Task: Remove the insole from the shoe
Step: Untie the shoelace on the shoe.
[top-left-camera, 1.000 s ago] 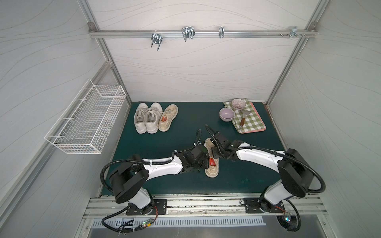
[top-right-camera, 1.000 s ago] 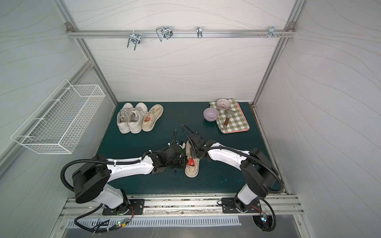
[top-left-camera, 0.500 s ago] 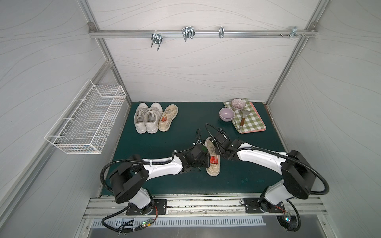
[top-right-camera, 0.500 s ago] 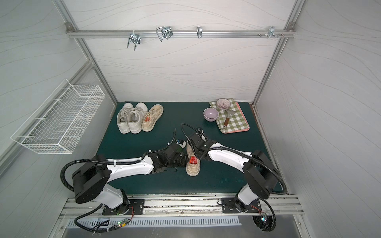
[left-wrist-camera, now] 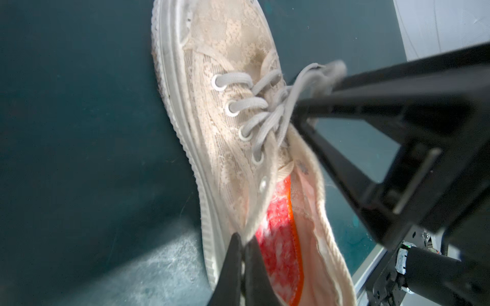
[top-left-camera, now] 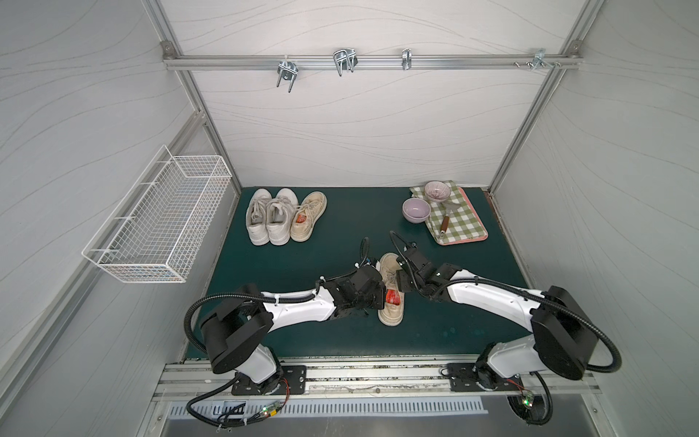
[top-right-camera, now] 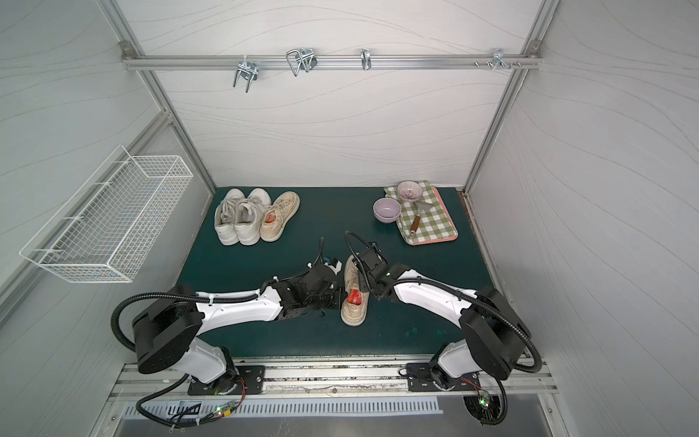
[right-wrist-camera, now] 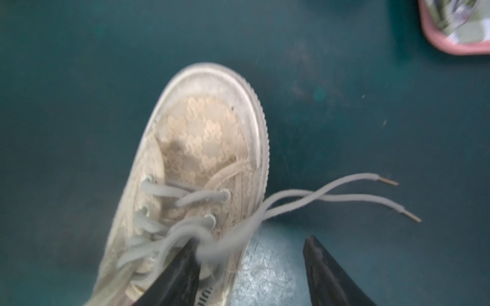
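Note:
A beige lace shoe (top-left-camera: 389, 314) (top-right-camera: 353, 316) lies mid-mat on its sole, toe toward the back wall. Its red, orange-edged insole (left-wrist-camera: 278, 238) (top-left-camera: 393, 297) lies inside the heel opening. My left gripper (left-wrist-camera: 244, 238) (top-left-camera: 381, 297) is shut on the shoe's collar edge, on the side facing the left arm. My right gripper (right-wrist-camera: 252, 239) (top-left-camera: 401, 278) is open over the lacing. One finger (right-wrist-camera: 183, 265) presses into the grey laces (right-wrist-camera: 185, 196). The other finger (right-wrist-camera: 323, 265) hangs over bare mat beside the shoe.
Two white sneakers (top-left-camera: 268, 219) and a second beige shoe (top-left-camera: 308, 215) stand at the back left. Two bowls (top-left-camera: 416, 210) and a checked cloth on a pink tray (top-left-camera: 459, 223) sit at the back right. A wire basket (top-left-camera: 159, 227) hangs on the left wall.
The right gripper's jaws have spread wider and it has edged to the right and slightly toward the front. The left gripper keeps its pinch on the collar, and the shoe has barely moved.

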You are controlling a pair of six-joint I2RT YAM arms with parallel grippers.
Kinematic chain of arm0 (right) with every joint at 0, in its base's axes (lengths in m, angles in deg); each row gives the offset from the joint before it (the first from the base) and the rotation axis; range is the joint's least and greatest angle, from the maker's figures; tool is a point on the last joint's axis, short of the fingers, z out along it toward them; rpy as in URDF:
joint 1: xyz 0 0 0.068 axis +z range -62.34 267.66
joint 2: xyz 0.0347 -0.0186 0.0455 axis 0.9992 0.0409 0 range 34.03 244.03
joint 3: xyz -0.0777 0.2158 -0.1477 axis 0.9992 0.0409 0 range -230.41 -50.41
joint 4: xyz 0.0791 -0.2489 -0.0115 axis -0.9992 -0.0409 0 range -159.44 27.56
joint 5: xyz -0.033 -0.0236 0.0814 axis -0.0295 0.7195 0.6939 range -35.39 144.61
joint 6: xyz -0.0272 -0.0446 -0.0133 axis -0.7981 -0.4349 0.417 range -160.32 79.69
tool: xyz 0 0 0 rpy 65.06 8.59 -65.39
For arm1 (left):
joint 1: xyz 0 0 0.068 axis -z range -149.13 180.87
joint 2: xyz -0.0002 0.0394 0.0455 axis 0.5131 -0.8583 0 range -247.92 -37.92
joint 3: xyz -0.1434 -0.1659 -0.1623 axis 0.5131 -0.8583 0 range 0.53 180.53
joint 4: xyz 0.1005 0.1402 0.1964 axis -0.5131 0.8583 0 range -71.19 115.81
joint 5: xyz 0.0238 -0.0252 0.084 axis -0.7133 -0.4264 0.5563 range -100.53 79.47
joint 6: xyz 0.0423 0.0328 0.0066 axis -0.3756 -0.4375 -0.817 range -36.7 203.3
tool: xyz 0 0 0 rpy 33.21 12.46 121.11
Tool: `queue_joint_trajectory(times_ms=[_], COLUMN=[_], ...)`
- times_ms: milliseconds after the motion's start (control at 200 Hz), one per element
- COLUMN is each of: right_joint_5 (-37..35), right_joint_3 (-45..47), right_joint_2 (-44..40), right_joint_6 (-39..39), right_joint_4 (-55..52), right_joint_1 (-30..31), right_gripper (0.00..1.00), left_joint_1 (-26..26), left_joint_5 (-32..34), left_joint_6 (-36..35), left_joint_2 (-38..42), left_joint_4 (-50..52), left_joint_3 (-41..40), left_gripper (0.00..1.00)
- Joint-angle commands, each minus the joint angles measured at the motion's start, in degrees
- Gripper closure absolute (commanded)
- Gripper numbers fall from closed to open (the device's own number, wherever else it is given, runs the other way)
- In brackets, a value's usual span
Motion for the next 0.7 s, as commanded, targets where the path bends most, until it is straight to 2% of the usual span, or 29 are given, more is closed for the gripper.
queue_joint_trajectory(times_ms=[0,155,255,360,405,550,695], right_joint_5=[1.8,-3.9,-10.0,-15.8,-16.9,-17.3,-14.3], right_joint_3=[-0.2,-2.5,-4.6,-6.9,-7.5,-8.7,-9.6], right_joint_2=[2.3,3.0,3.2,3.8,4.0,4.5,5.3], right_joint_6=[2.2,2.3,2.0,1.5,1.1,0.0,0.9], right_joint_4=[1.2,0.0,-1.8,-3.2,-3.1,-1.4,-1.3], right_joint_1=[-0.4,-1.0,-1.6,-2.7,-3.2,-4.8,-6.6], right_gripper=[0.36,0.43,0.49,0.5,0.47,0.29,0.18], left_joint_1=[0.5,0.5,0.4,0.4,0.4,0.4,0.4], left_joint_5=[0.1,-0.1,0.0,0.1,0.0,-0.1,-0.2], left_joint_6=[-0.7,-0.8,-0.7,-0.6,-0.5,-0.3,-0.4], left_joint_2=[1.3,1.4,1.5,1.8,1.9,2.2,2.7], left_joint_4=[-3.5,-3.5,-3.4,-3.5,-3.5,-3.5,-3.4], left_joint_3=[0.9,0.9,0.8,0.4,0.3,0.0,-0.3], left_gripper=[1.0,1.0,1.0,1.0,1.0,1.0,1.0])
